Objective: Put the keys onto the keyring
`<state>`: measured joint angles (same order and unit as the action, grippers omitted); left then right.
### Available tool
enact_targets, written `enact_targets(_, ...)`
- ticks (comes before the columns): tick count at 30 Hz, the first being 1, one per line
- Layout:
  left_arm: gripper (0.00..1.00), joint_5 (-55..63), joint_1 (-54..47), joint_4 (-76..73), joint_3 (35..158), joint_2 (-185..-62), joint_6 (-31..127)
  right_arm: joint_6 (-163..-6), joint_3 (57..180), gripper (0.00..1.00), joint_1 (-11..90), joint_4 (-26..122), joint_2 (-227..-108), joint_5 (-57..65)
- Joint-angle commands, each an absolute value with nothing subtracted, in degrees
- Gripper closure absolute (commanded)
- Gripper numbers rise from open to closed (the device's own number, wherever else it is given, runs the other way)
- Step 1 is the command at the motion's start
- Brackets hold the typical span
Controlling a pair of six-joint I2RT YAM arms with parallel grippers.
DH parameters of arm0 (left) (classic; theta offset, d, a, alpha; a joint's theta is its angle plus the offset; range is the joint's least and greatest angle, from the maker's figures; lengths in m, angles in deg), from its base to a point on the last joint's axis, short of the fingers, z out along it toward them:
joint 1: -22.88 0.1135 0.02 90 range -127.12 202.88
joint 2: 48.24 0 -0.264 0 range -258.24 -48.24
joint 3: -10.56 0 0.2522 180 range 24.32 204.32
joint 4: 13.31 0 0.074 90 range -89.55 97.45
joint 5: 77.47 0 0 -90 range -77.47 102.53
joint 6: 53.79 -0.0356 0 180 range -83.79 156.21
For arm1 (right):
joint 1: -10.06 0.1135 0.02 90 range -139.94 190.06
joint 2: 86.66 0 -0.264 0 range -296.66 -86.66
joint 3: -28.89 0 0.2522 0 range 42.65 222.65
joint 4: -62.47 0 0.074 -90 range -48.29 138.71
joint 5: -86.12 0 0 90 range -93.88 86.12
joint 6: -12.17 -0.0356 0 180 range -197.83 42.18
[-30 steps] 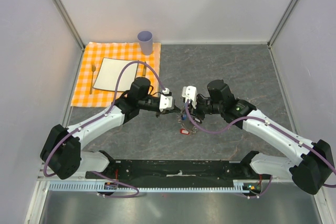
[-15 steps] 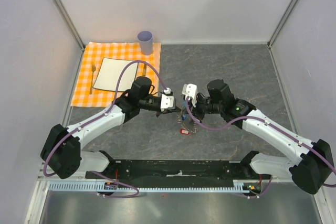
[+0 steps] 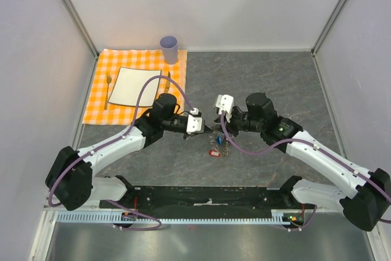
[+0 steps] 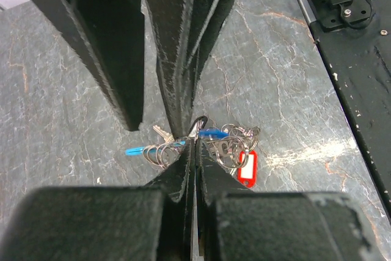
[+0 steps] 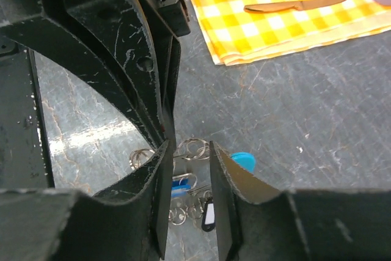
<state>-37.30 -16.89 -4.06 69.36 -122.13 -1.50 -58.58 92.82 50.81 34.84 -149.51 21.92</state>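
The right gripper point(image 5: 189, 146) has just let go. Its jaws were shut a moment ago, and now there is a small gap between them with nothing in it. It has also pulled back a little from the bunch.

The left gripper point(image 4: 194, 142) is squeezed shut, with its tips right at the keyring point(image 4: 229, 145). I cannot tell if it pinches the metal.

The keys point(image 4: 247, 168) and the keyring are in one small bunch between the two arms. I think one key try just ended, and the job is not done yet.
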Motion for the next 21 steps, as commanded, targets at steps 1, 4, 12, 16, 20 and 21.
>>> enact_targets(1,0.98,-39.3,-17.1,-9.1,68.3,-120.1,0.0,-58.9,93.2,0.61,50.9,36.8,-147.4,20.1)
enact_targets(4,0.98,-39.0,-17.0,-9.4,67.8,-119.7,0.3,-58.6,92.9,0.59,50.7,35.3,-146.1,18.4)
enact_targets(12,0.98,-35.4,-16.5,-10.7,65.0,-119.0,3.0,-66.4,90.9,0.61,46.0,31.7,-143.5,12.2)
enact_targets(16,0.98,-29.8,-16.2,-16.2,60.5,-117.8,8.2,-79.3,90.0,0.62,43.5,27.7,-144.7,1.1)
enact_targets(20,0.98,-23.1,-16.2,-20.9,56.8,-115.9,15.4,-87.1,90.4,0.60,41.5,21.7,-147.5,-5.9)
enact_targets(21,0.98,-22.3,-16.2,-20.9,56.1,-115.6,16.1,-88.6,89.9,0.60,41.4,21.6,-147.9,-7.3)
